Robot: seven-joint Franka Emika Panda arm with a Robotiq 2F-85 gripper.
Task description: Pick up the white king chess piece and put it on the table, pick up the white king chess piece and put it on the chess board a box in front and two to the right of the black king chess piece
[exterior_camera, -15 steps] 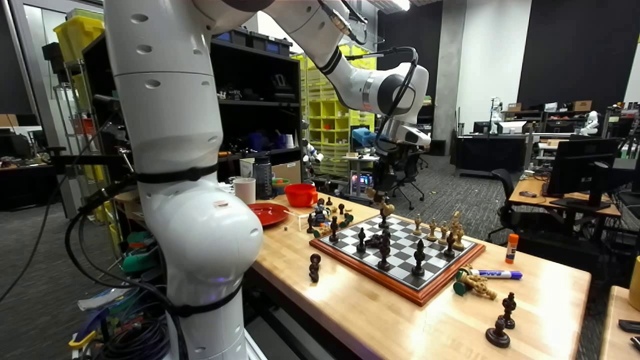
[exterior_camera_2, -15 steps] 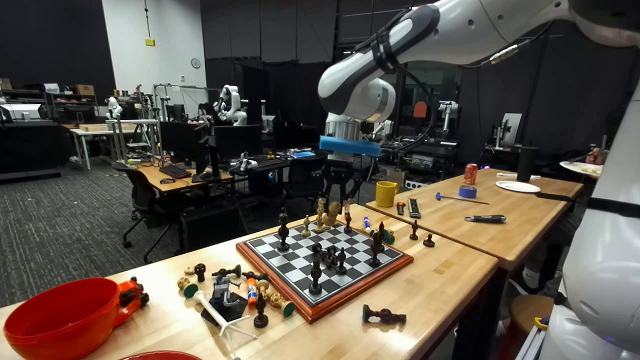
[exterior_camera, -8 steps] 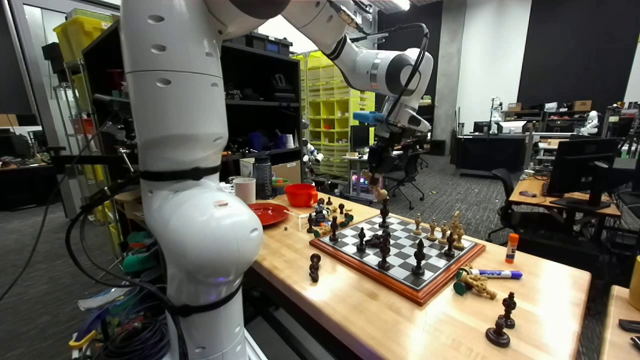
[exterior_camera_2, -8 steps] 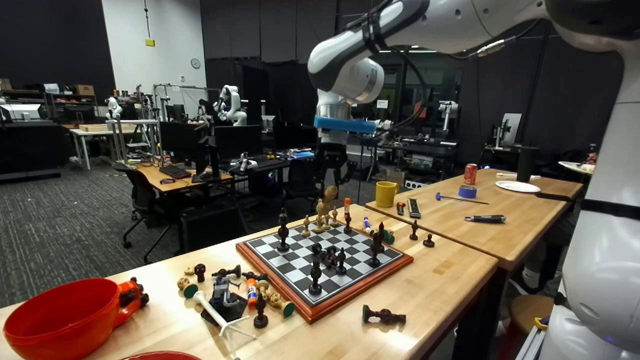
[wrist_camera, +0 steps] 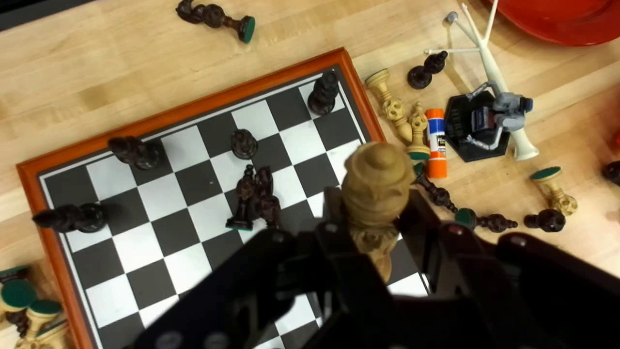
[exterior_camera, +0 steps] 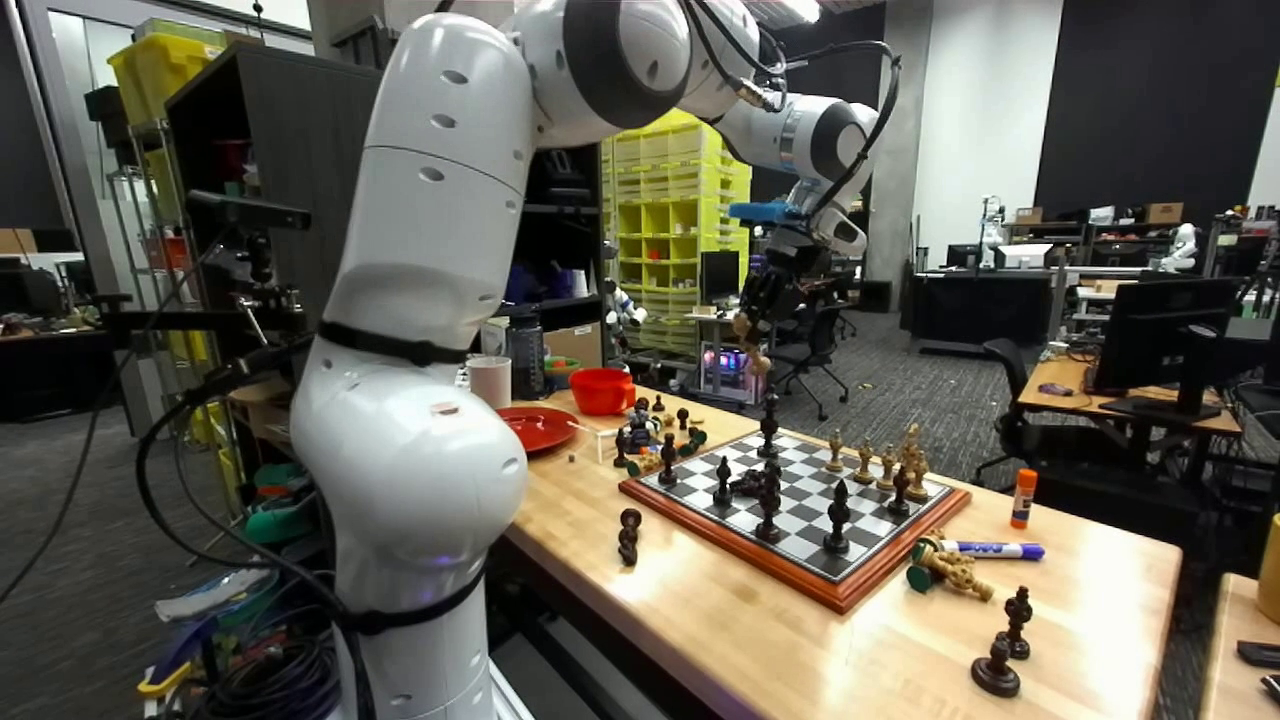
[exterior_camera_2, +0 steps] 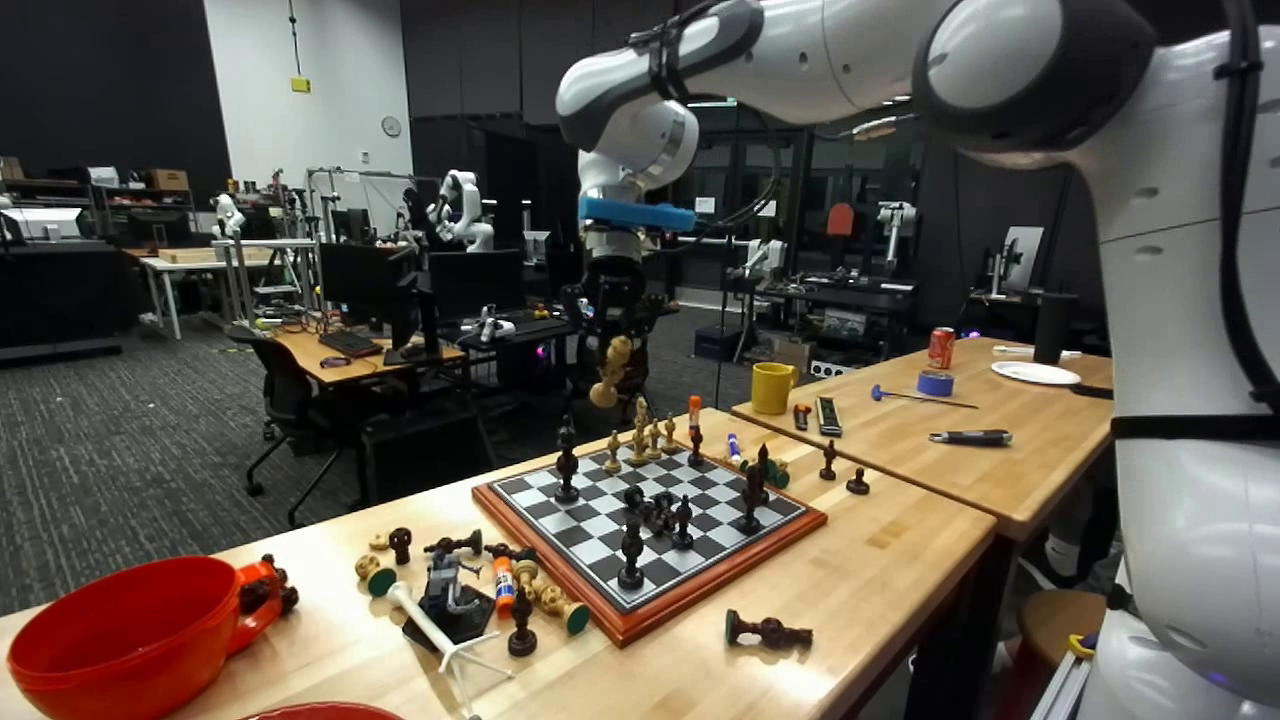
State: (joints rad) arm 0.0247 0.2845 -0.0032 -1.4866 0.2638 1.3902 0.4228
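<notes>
The white king (wrist_camera: 377,198), a pale carved wooden piece, is pinched between the dark fingers of my gripper (exterior_camera_2: 614,352), which is shut on it. In both exterior views it hangs tilted in the air, above the far side of the chess board (exterior_camera_2: 720,575). Dark pieces stand about the board, such as a tall one (exterior_camera_2: 567,470) toward its far left. Which of them is the black king I cannot tell. Several pale pieces (exterior_camera: 888,465) stand near the far edge. The table (exterior_camera: 650,620) spreads out around the board.
Dark pieces lie toppled mid-board (exterior_camera_2: 655,512). A dark piece (exterior_camera: 628,537) lies on the table in front. Pale pieces (exterior_camera: 955,572) and a blue marker (exterior_camera: 1000,549) lie beside the board. A grey figure (wrist_camera: 508,104), a glue stick (wrist_camera: 436,143) and a red bowl (exterior_camera_2: 130,635) are at the opposite side.
My gripper has risen with the white king in it and swung leftward in an exterior view. The piece now leans less. The pieces on the board have stayed put.
</notes>
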